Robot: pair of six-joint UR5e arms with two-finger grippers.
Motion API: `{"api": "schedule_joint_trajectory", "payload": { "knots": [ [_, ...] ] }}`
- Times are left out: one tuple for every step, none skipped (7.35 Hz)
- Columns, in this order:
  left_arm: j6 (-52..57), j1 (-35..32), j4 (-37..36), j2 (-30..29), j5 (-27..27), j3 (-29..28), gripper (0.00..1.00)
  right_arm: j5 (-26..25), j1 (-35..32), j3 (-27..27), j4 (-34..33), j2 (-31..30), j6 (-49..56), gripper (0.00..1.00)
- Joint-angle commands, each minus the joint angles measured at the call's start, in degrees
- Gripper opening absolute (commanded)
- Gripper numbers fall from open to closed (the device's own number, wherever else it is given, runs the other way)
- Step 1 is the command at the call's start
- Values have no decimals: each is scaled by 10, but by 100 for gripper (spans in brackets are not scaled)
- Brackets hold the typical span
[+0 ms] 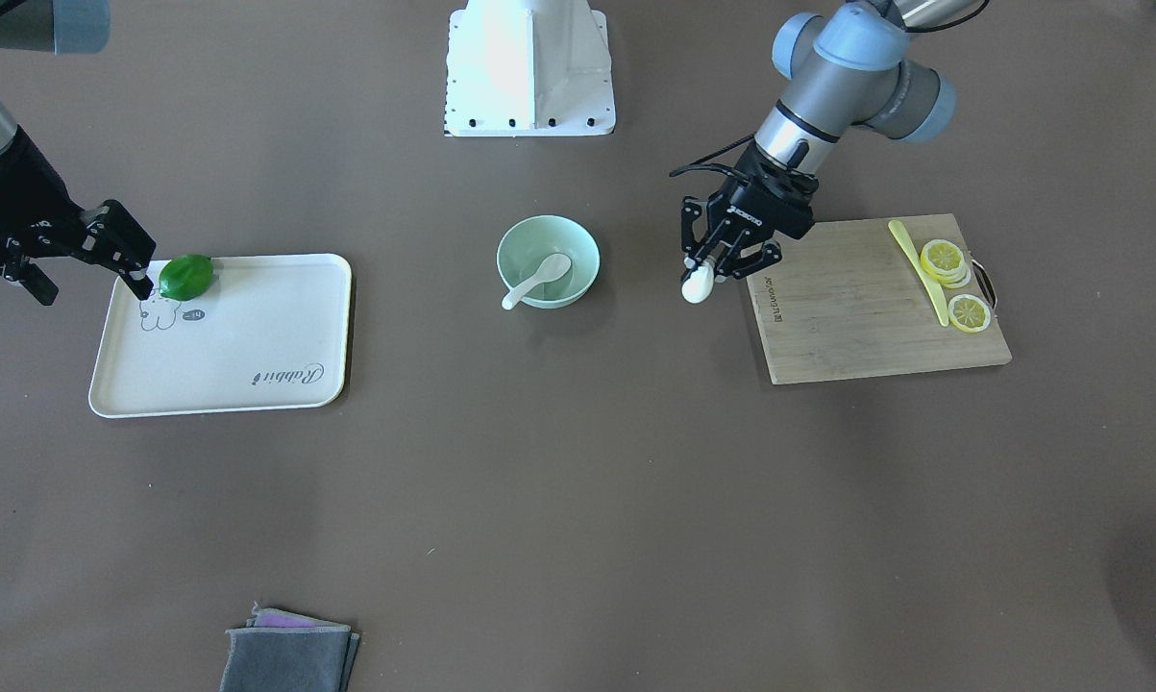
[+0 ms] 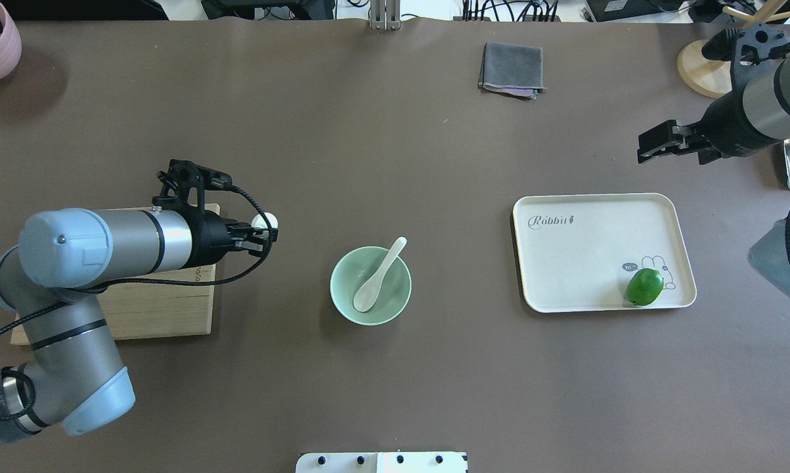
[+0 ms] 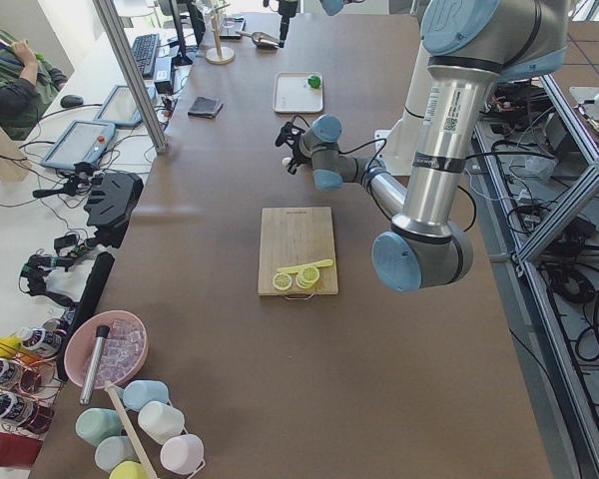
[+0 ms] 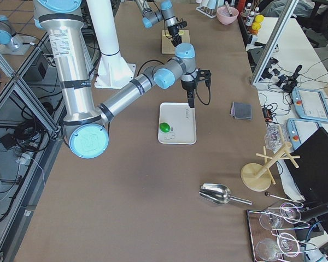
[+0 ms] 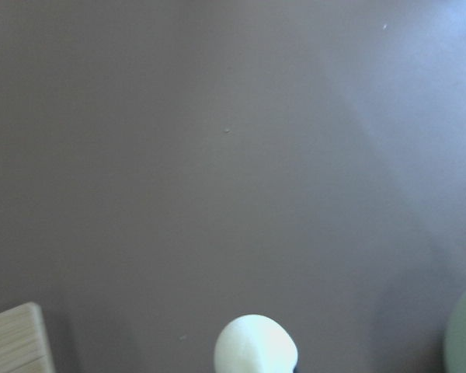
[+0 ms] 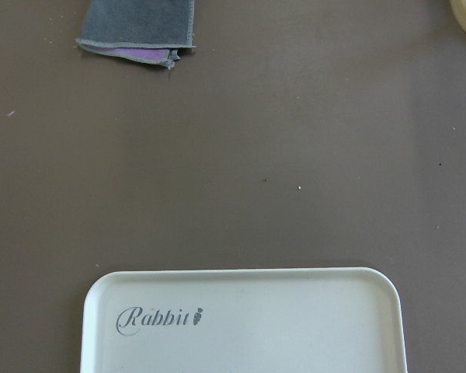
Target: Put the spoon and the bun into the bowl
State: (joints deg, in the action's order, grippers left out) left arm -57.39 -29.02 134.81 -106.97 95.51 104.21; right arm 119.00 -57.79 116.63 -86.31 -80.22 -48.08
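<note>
The pale mint-green bowl [image 1: 583, 252] stands mid-table, also in the overhead view [image 2: 396, 293]. The cream-white spoon [image 1: 540, 278] lies in it, scoop down inside and handle over the rim [image 2: 379, 276]. My left gripper [image 1: 708, 273] is shut on the white bun [image 1: 698, 286] and holds it above the table between the cutting board and the bowl [image 2: 265, 220]. The bun's top shows at the bottom of the left wrist view [image 5: 255, 346]. My right gripper [image 1: 94, 288] is open and empty, above the tray's far corner [image 2: 649, 147].
A cream tray [image 1: 251, 365] holds a green round fruit [image 1: 186, 276]. A wooden cutting board [image 1: 847, 317] carries lemon slices [image 1: 947, 259] and a thin yellow knife [image 1: 919, 269]. A folded grey cloth [image 1: 289, 654] lies near the operators' edge. The robot's base [image 1: 529, 67] stands behind the bowl.
</note>
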Motion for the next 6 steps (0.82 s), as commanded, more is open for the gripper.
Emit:
{"api": "schedule_joint_trajectory", "payload": {
  "knots": [
    [-41,80,-2,-75,-76,-28,27,1,-1,0,0,-4,3,100],
    [-42,119,-2,-94,-119,-37,31,1,-3,0,0,-4,4,100],
    [-41,140,-2,-97,-141,-39,45,1,-4,0,0,-4,4,100],
    [-41,140,-1,-98,-141,-43,67,1,-4,0,0,-4,4,100],
    [-41,139,-1,-97,-141,-42,76,0,-4,0,0,-3,4,100],
    [-40,139,-1,-97,-141,-43,86,1,-4,1,0,-3,3,100]
  ]
}}
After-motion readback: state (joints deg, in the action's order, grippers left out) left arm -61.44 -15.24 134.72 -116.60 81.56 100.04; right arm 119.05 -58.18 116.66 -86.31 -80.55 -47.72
